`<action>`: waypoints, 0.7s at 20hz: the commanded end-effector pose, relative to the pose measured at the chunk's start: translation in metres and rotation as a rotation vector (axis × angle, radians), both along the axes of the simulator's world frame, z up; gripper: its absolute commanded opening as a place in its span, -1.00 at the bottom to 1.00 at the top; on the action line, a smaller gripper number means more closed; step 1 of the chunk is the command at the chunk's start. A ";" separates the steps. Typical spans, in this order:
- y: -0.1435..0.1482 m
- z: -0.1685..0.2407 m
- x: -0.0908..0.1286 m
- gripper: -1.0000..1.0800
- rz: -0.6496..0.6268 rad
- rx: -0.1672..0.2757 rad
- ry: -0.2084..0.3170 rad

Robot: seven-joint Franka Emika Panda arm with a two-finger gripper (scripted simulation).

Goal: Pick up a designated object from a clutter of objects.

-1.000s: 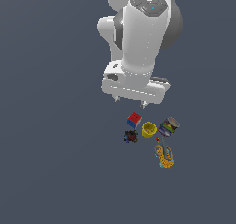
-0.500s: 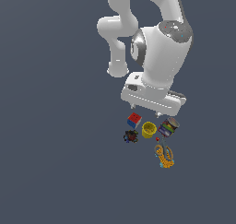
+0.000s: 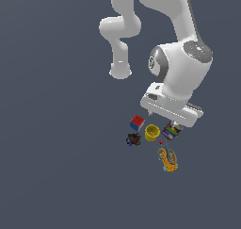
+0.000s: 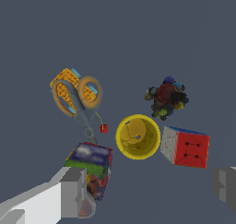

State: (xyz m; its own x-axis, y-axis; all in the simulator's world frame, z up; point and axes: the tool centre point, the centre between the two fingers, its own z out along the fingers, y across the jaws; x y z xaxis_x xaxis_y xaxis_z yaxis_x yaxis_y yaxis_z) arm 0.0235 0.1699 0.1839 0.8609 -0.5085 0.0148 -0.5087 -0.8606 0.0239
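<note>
Purple can (image 4: pixel 90 168) below one of the fingers (image 4: pixel 73 191), yellow cup (image 4: pixel 137 137) beside

Glossy white arm (image 3: pixel 181 68), grey jaws

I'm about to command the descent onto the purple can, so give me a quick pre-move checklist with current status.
1. Jaws open: ok, both fingers are spread wide in the wrist view.
2. Nothing held: ok.
3. Gripper centred over the purple can: not ok, one finger sits above the can while the gap is in front of the yellow cup.
4. Can upright: not ok, it lies on its side.
5. Clearance from scissors: not ok, their tip lies close to the can.
6. Red-and-blue cube clear of the can: ok, beyond the cup.
</note>
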 end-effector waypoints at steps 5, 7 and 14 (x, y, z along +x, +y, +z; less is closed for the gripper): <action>0.041 -0.028 -0.007 0.92 -0.093 0.011 -0.004; 0.052 -0.035 -0.009 0.92 -0.118 0.014 -0.004; 0.081 -0.054 -0.018 0.92 -0.182 0.023 -0.003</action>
